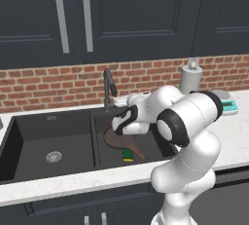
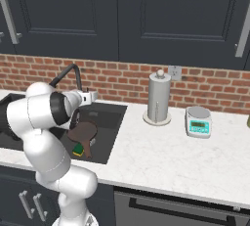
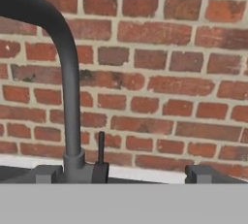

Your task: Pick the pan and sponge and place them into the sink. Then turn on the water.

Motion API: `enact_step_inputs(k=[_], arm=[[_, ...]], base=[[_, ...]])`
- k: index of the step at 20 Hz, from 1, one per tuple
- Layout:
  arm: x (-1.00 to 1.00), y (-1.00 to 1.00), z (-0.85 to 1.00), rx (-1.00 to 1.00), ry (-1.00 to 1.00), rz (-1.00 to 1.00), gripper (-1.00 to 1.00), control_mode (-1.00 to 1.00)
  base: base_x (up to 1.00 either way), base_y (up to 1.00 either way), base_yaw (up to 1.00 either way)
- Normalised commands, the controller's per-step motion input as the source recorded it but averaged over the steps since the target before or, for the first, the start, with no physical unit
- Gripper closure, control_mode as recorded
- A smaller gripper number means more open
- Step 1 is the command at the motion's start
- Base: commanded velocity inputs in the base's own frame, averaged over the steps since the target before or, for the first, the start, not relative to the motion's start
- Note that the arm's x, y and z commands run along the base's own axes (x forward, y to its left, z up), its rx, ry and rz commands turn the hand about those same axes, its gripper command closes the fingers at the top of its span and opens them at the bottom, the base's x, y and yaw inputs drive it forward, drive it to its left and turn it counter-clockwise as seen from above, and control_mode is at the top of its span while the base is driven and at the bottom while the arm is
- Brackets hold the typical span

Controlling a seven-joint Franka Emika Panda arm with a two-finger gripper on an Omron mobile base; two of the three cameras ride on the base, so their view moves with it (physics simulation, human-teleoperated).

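The black double-basin sink (image 1: 48, 121) has the dark-brown pan (image 1: 119, 142) tilted in its right basin, handle toward the front. The green and yellow sponge (image 1: 128, 155) lies beside that handle. From the right, the pan (image 2: 83, 133) and sponge (image 2: 78, 149) show in the same basin. My gripper (image 1: 117, 104) hovers above the basin, pointing at the base of the dark arched faucet (image 1: 109, 85). In the hand view the gripper (image 3: 125, 174) is open and empty, its fingertips (image 3: 47, 173) straddling the faucet base and its small upright lever (image 3: 100, 146). The water is out of view.
A paper towel holder (image 2: 158, 98) and a kitchen scale (image 2: 198, 121) stand on the white counter to the right of the sink. A brick wall (image 3: 160, 82) rises close behind the faucet. The left basin holds just its round drain (image 1: 53, 157).
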Motion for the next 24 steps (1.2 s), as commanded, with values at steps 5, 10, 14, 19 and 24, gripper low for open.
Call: enact_step_inputs(k=[5,10,14,19,24], arm=[[0.00,0.00,-0.26,0.00,-0.05,0.00,-1.00,-1.00],[0.03,0.00,-0.18,0.00,-0.07,0.00,-1.00,-1.00],[0.09,0.00,-0.09,0.00,-0.07,0.00,-1.00,-1.00],[0.16,0.00,-0.14,0.02,-0.06,0.00,-1.00,-1.00],[0.17,0.00,-0.18,0.05,-0.05,0.00,-1.00,-1.00]], base=[[0.00,0.00,0.00],[0.00,0.00,0.00],[0.00,0.00,0.00],[0.00,0.00,0.00],[0.00,0.00,0.00]])
